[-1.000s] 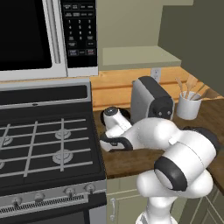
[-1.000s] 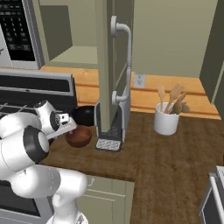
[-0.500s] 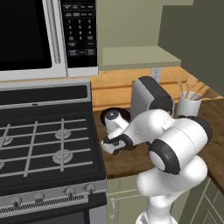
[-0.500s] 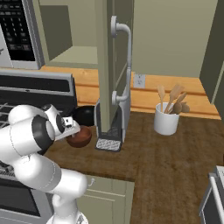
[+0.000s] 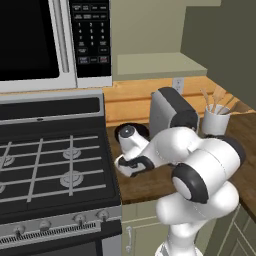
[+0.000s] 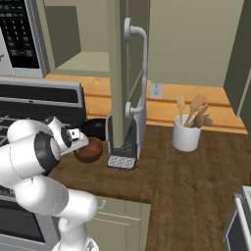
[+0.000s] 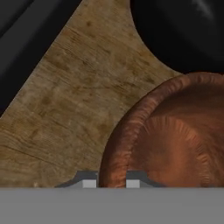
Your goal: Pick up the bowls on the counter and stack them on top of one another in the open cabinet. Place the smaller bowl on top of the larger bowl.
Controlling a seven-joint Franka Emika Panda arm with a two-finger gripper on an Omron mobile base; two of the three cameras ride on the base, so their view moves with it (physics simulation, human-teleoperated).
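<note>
The smaller bowl (image 7: pixel 175 144), reddish-brown, sits on the wood-grain counter (image 7: pixel 65 109) beside the stove. My gripper (image 7: pixel 111 183) straddles its near rim, one fingertip outside and one inside, and is shut on the rim. In the right base view the gripper (image 6: pixel 78 144) reaches the brown bowl (image 6: pixel 91 151) from the left. The larger bowl (image 7: pixel 183 30), glossy black, stands just behind it, also seen as the black bowl (image 6: pixel 95 128) (image 5: pixel 141 131). In the left base view my gripper (image 5: pixel 132 165) hangs low over the counter and my arm hides the brown bowl. The open cabinet shelf (image 5: pixel 155 65) is above.
The black gas stove (image 5: pixel 50 160) borders the bowls on the left, with the microwave (image 5: pixel 40 40) above it. A coffee machine (image 5: pixel 172 112) stands right of the bowls. The open cabinet door (image 6: pixel 122 73) hangs over the counter. A white utensil cup (image 6: pixel 186 137) is further right.
My arm's elbow has swung up and forward, and the gripper has edged slightly toward the brown bowl's rim. Both bowls remain in place.
</note>
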